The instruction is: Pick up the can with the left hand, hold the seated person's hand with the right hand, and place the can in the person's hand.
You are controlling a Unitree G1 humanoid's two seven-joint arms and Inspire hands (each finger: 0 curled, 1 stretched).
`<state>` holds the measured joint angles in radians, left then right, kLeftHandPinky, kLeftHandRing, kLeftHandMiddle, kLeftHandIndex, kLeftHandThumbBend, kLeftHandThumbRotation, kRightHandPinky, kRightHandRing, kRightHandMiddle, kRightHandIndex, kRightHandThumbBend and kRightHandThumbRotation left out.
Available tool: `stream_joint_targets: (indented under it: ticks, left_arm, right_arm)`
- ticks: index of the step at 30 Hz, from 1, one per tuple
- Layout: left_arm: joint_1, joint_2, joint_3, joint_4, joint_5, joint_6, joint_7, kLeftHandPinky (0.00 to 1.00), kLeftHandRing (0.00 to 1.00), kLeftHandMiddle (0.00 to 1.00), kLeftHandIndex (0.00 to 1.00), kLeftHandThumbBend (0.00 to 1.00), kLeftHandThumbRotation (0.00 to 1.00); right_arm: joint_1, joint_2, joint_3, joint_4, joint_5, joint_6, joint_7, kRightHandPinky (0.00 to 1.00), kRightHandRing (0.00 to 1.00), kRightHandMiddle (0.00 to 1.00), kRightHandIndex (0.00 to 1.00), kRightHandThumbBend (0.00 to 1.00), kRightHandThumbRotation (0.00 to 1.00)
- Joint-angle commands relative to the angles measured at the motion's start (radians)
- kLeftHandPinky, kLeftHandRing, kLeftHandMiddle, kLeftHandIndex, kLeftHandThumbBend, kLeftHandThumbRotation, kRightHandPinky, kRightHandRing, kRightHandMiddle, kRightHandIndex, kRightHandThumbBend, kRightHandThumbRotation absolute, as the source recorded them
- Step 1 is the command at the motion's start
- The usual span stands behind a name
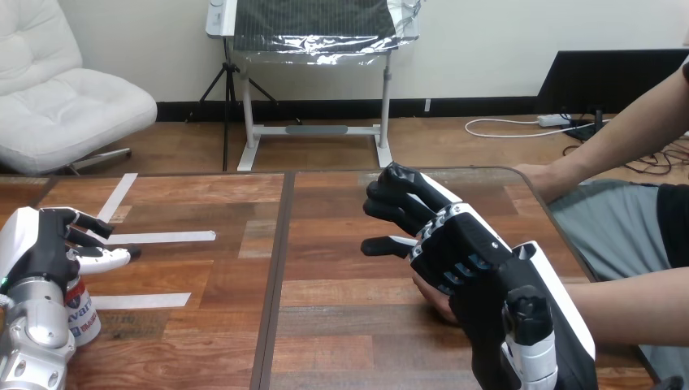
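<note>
head view: wooden surface (341, 325) crossed by white tape strips (162, 237).
left hand (45, 244): near left edge, sitting over the top of the can (83, 313); cannot tell whether it grips.
can: upright on the surface, partly hidden behind that arm.
right hand (455, 252): mid-surface, raised in the air, partly hiding the person's hand (432, 299), which peeks out under the palm; it does not hold that hand.

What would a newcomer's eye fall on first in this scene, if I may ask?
First the robot's right hand, large at the wooden table's centre right, raised in the air, partly hiding the person's nearer hand; it does not grip that hand. Then, at the left edge, the left hand sits just above a white can standing upright.
</note>
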<state>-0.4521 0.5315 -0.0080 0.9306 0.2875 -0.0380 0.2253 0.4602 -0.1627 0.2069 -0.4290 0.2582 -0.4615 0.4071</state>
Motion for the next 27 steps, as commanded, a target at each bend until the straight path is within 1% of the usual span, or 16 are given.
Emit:
stream_joint_targets:
  ticks: [1, 8, 14, 18, 21, 23, 27]
  left_arm:
    - [-0.034, 0.009, 0.0, -0.031, 0.01, -0.021, 0.021, 0.35, 0.41, 0.46, 0.49, 0.78, 0.0]
    - [-0.033, 0.011, -0.003, -0.031, 0.013, -0.025, 0.022, 0.37, 0.43, 0.48, 0.49, 0.77, 0.0]
    - [-0.033, 0.013, -0.008, -0.013, 0.019, -0.058, 0.038, 0.39, 0.45, 0.49, 0.5, 0.77, 0.0]
    - [-0.036, 0.012, -0.007, -0.014, 0.017, -0.048, 0.03, 0.41, 0.47, 0.5, 0.51, 0.78, 0.0]
    - [-0.036, 0.015, -0.009, -0.015, 0.017, -0.041, 0.018, 0.44, 0.51, 0.54, 0.55, 0.78, 0.0]
    - [-0.037, 0.017, -0.012, -0.01, 0.019, -0.042, 0.015, 0.48, 0.56, 0.6, 0.6, 0.8, 0.0]
    - [-0.038, 0.022, -0.025, -0.01, 0.036, -0.034, 0.021, 0.53, 0.63, 0.66, 0.65, 0.81, 0.0]
  right_arm:
    - [-0.053, 0.003, -0.008, -0.034, 0.014, -0.004, -0.003, 0.76, 0.88, 0.88, 0.88, 0.8, 0.96]
    - [-0.052, -0.002, -0.006, -0.04, 0.029, 0.009, 0.001, 0.77, 0.89, 0.88, 0.89, 0.8, 0.95]
    - [-0.052, -0.003, -0.007, -0.042, 0.033, 0.013, 0.002, 0.8, 0.9, 0.89, 0.89, 0.81, 0.95]
    - [-0.052, -0.003, -0.01, -0.041, 0.031, 0.011, 0.002, 0.8, 0.9, 0.89, 0.89, 0.81, 0.95]
    - [-0.052, -0.002, -0.011, -0.04, 0.026, 0.008, 0.0, 0.81, 0.9, 0.89, 0.89, 0.8, 0.95]
    - [-0.052, 0.0, -0.011, -0.039, 0.023, 0.004, -0.001, 0.81, 0.9, 0.89, 0.89, 0.8, 0.96]
    - [-0.051, -0.002, -0.012, -0.041, 0.024, 0.008, 0.0, 0.81, 0.89, 0.89, 0.89, 0.8, 0.96]
